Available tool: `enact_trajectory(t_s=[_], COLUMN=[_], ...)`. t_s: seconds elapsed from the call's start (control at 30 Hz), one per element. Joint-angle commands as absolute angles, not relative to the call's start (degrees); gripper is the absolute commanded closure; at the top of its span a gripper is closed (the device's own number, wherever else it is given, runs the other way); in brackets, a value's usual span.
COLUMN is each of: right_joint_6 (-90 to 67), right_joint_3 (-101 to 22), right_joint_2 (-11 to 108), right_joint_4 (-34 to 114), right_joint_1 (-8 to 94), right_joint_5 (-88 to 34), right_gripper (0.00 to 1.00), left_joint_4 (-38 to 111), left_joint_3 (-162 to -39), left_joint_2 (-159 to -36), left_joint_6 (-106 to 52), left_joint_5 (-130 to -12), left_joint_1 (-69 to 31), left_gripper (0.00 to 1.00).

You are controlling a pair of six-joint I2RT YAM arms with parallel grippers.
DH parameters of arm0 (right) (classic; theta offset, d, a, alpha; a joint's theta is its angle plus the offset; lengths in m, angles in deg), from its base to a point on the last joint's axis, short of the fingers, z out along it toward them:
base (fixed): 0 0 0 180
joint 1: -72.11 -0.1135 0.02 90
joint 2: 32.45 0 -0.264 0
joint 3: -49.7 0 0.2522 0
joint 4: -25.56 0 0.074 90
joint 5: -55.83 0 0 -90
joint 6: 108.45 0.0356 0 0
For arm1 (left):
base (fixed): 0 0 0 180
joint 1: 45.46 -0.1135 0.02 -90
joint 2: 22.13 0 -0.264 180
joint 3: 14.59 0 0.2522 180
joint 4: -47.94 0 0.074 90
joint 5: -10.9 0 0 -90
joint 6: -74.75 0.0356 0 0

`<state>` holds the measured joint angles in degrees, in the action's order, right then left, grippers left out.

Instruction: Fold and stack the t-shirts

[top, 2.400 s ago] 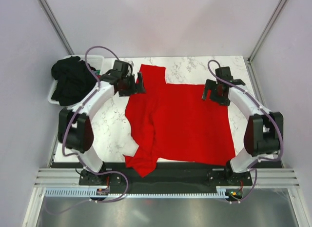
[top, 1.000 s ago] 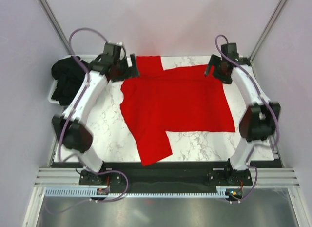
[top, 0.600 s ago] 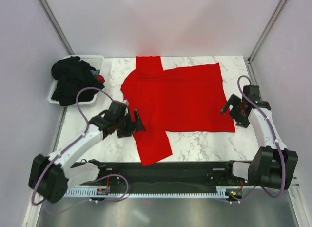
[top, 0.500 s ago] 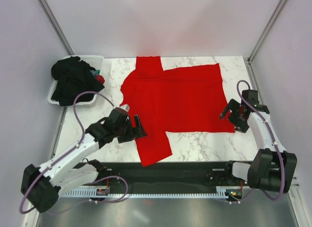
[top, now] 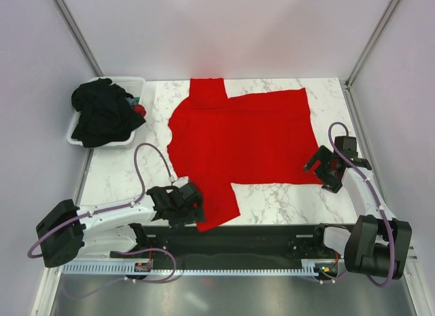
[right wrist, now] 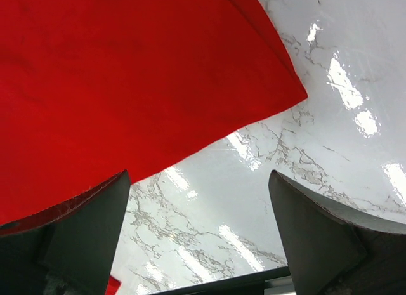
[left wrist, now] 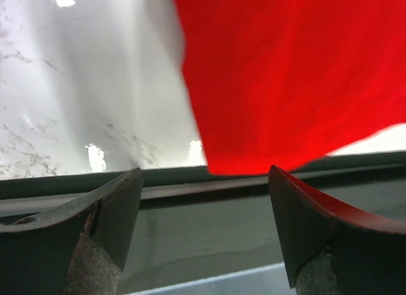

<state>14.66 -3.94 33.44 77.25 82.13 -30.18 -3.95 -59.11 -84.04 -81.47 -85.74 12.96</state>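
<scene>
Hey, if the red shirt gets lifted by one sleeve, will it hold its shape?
Probably not: the red shirt lies flat and thin with soft creases, so it should sag and drape. It looks light. Pushed across the glossy table, it would likely bunch up rather than slide whole.

A white marble-veined bench [top: 285,197] sits centre, glare spots shining on it. Plain pale lilac walls [top: 224,30] close it in behind and on both sides. A black rail [top: 238,238] runs along its near edge, then grey sheet metal [top: 224,295].
</scene>
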Motion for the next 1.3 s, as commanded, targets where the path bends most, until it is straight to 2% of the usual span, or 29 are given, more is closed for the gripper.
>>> enact_trajectory(t_s=[0.0,0.27,0.37,0.47,0.5,0.57,0.6,0.7,0.73,0.8,0.83,1.0,1.1,1.2,1.23,1.27], right_joint_6=[15.6,15.6,15.7,16.0,16.0,15.9,15.7,15.3,15.0,15.0,14.9,14.3,13.9,14.1,14.1,14.1], right_joint_3=[-3.3,-1.8,-1.0,0.2,0.7,1.8,2.3,3.1,3.5,4.4,5.2,6.6,6.8,6.9,7.0,7.0], right_joint_2=[32.2,33.0,33.0,32.4,32.1,32.1,32.4,35.3,36.3,38.2,38.8,42.5,44.8,46.1,46.2,46.0], right_joint_4=[74.3,72.3,71.5,70.2,69.6,68.0,67.4,64.6,62.7,60.0,58.1,55.1,53.6,52.7,52.8,53.1], right_joint_1=[82.4,82.4,82.5,83.7,85.0,86.5,87.9,89.9,90.0,90.0,90.0,90.0,90.0,90.0,90.0,90.0], right_joint_5=[-30.7,-31.3,-31.5,-31.0,-30.4,-29.1,-28.6,-25.9,-25.2,-23.5,-22.5,-24.3,-24.4,-23.9,-23.8,-23.5], right_gripper=[0.02,0.02,0.02,0.02,0.02,0.05,0.06,0.14,0.21,0.27,0.33,0.36,0.42,0.63,0.74,0.79], left_joint_4=[-0.5,9.4,10.2,12.4,12.5,12.2,12.0,9.9,9.4,8.2,8.1,8.1,8.1,8.1,7.9,7.8], left_joint_3=[-56.9,-56.1,-57.9,-58.8,-59.3,-59.4,-59.1,-57.9,-57.5,-56.2,-55.7,-54.4,-54.4,-54.5,-54.5,-54.5], left_joint_2=[-86.6,-94.5,-96.6,-97.5,-97.8,-97.4,-96.0,-92.5,-89.9,-87.5,-86.6,-85.1,-85.3,-85.4,-85.2,-85.1], left_joint_6=[-87.4,-87.1,-86.6,-85.6,-85.3,-85.0,-85.1,-86.5,-86.9,-87.6,-87.8,-88.5,-88.5,-88.3,-88.2,-88.1], left_joint_5=[-87.8,-84.9,-86.2,-87.3,-88.0,-88.8,-90.0,-93.3,-94.2,-96.1,-96.2,-96.7,-96.9,-97.1,-97.0,-97.0], left_joint_1=[14.0,14.0,14.1,14.0,14.0,14.0,14.0,13.9,13.9,13.7,13.6,13.2,13.0,12.7,12.6,12.7], left_gripper=[0.14,0.25,0.34,0.51,0.61,0.69,0.78,0.98,0.98,0.98,0.98,0.98,0.98,0.98,0.98,0.98])
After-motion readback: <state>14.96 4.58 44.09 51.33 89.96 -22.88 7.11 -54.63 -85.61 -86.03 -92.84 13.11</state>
